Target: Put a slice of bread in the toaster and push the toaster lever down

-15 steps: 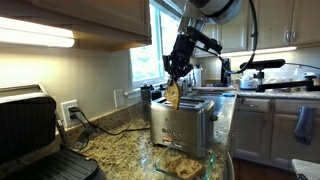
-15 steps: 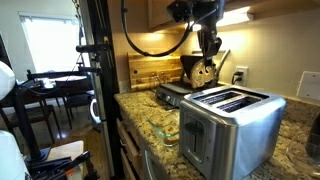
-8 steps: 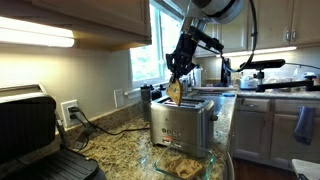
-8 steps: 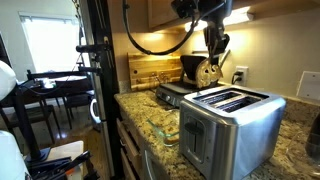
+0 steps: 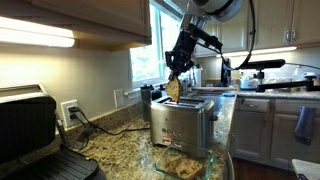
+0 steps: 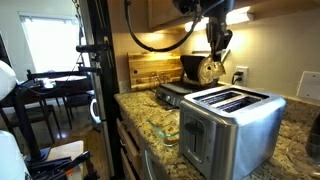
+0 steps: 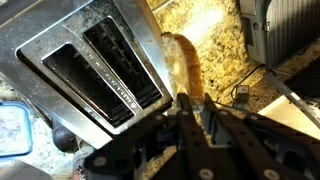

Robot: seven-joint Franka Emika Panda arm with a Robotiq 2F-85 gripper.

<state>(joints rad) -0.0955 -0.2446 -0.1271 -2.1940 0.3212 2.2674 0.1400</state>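
Observation:
My gripper is shut on the slice of bread, a light tan slice with a brown crust that hangs upright from the fingers. It hovers just above the brushed steel toaster and beside it. In another exterior view the slice of bread hangs under the gripper, behind the toaster. From the wrist, the slice of bread sticks out edge-on from the gripper, to the right of the toaster and its two empty slots.
A black grill press stands open on the granite counter. A clear container of more bread lies in front of the toaster. A wooden board leans at the wall. A socket with a cable is behind.
The gripper has lifted the slice of bread slightly and carried it a little sideways near the toaster. The grip has stayed the same.

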